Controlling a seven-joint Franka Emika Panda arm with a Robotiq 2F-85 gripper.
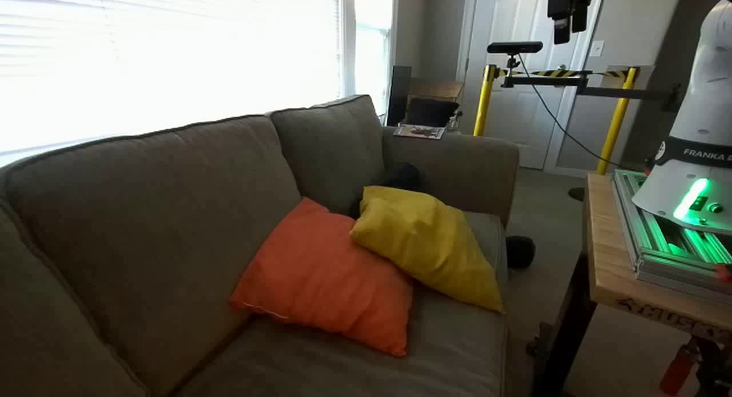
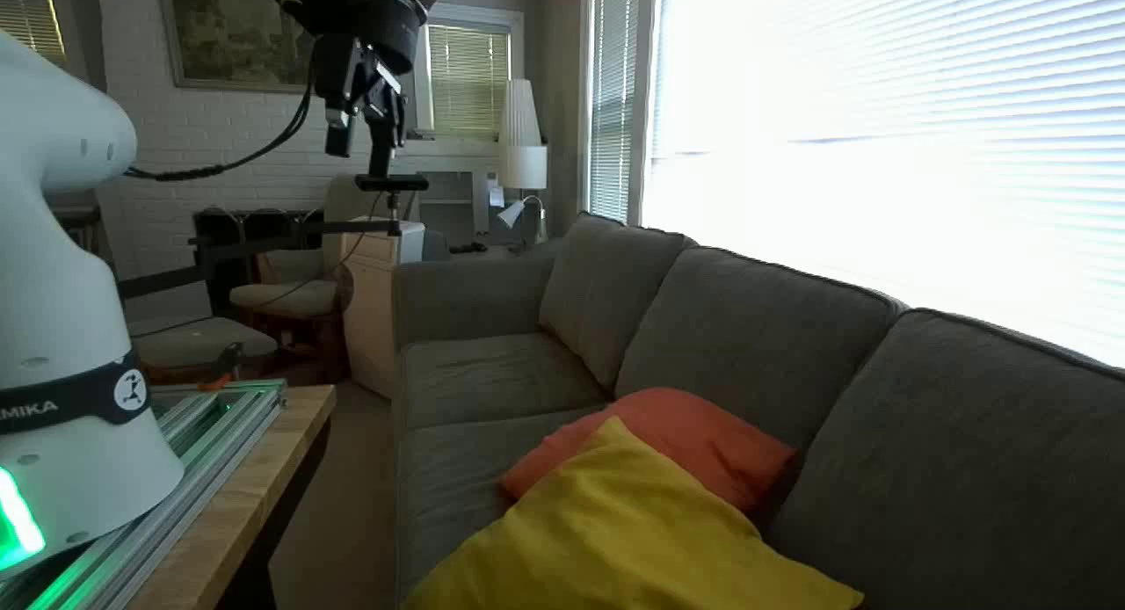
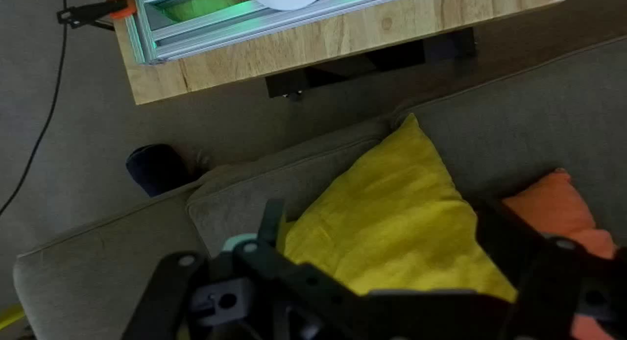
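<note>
Pincer (image 2: pixel 360 153) spread wide, gripping nothing; you have it high, out past the long edge of the bench (image 3: pixel 343 36). Nearest below, off that edge between its corners: yellow pillow (image 3: pixel 392 207) on the couch (image 2: pixel 492 377), one side lapped over the orange pillow (image 1: pixel 326 277), which seems to prop it. Both soft, creased, squarish. At a short edge, a clamp (image 3: pixel 93 12) presumably pins your slotted-metal frame (image 3: pixel 210 41). Couch matte cloth; bench pale, grained wood.

In both exterior views, very strong daylight comes through the window (image 1: pixel 171 59), and its blinds (image 2: pixel 967 30) are mostly burned to white. The sofa (image 1: pixel 154 174) lies in shadow. A light strip (image 1: pixel 691 198) glows green. In the dim wrist view, the tool (image 3: pixel 379 210) is dark and blurred.
</note>
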